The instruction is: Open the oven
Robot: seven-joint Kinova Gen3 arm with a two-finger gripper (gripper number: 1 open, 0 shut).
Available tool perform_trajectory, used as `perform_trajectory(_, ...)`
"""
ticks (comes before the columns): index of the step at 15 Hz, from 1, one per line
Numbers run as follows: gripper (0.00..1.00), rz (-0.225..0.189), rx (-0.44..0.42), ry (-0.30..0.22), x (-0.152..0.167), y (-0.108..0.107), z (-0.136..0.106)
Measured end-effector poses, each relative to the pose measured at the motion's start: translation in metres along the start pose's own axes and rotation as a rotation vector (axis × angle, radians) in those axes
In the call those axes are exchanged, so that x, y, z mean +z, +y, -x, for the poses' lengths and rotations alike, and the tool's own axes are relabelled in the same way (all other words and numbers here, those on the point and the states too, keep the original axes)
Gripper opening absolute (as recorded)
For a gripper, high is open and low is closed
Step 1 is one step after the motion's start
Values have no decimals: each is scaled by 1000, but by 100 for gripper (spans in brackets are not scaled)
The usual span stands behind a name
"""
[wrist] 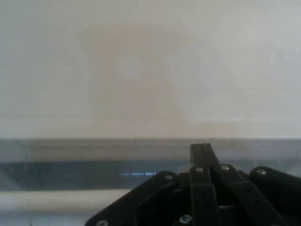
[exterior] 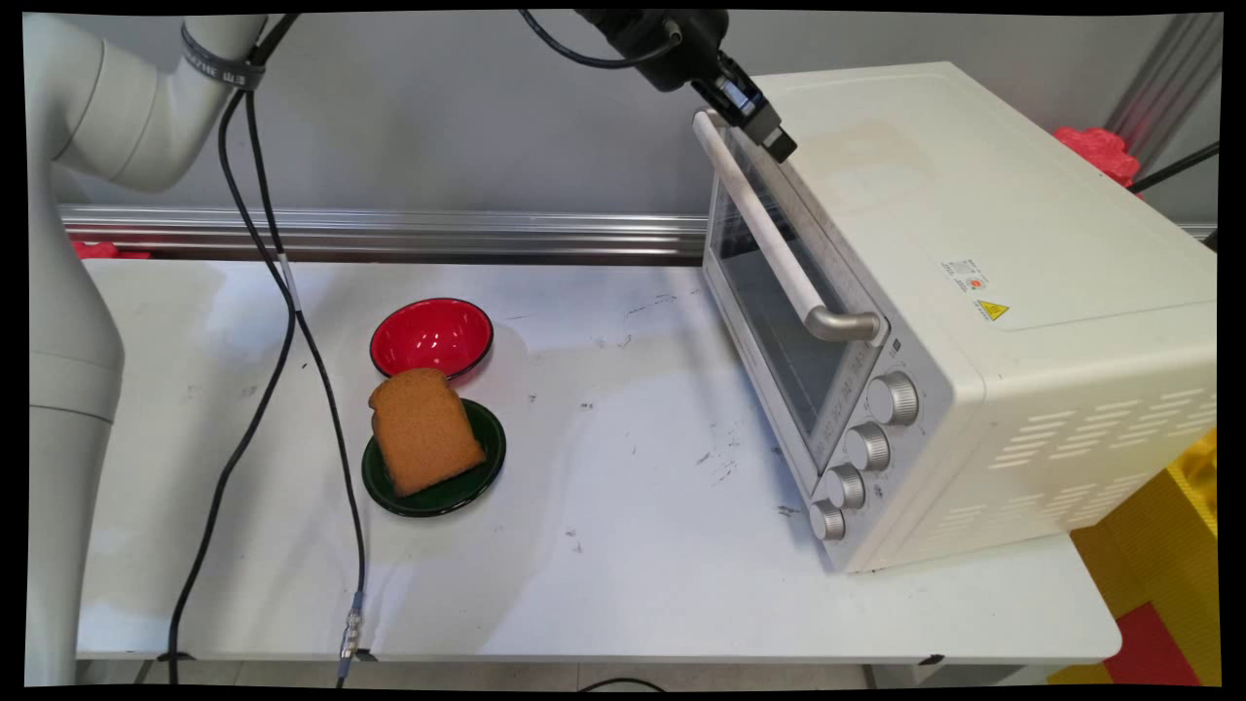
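The long white bar handle with grey metal end brackets runs across the top of the glass door of a cream-white boxy toaster oven, which stands on the right side of the white table with its front turned toward the table's middle. The door looks shut, or very nearly so. The bar stands a little proud of the door, so there is a gap behind it. It is probably rigid and smooth, likely slippery under hard pads. The middle of its span looks the surest place for a hold, since the glass pane below is the fragile part and gives no purchase. The black two-finger gripper sits at the far upper end of this handle, by the door's top edge. In the hand view its tips appear pressed together with nothing between them, and the pale bar passes below and to one side of them. Whether the tips touch the oven cannot be told. Four round silver knobs line the oven's front beside the door. Well apart to the left, a slice of brown bread lies on a dark green round plate, its upper edge overlapping the rim of a glossy red bowl just behind.
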Motion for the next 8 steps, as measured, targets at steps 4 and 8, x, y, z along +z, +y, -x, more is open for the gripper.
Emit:
perform_trajectory(4,0,1,-6,-30,-1,2,3)
perform_trajectory(8,0,4,-6,-50,1,3,6)
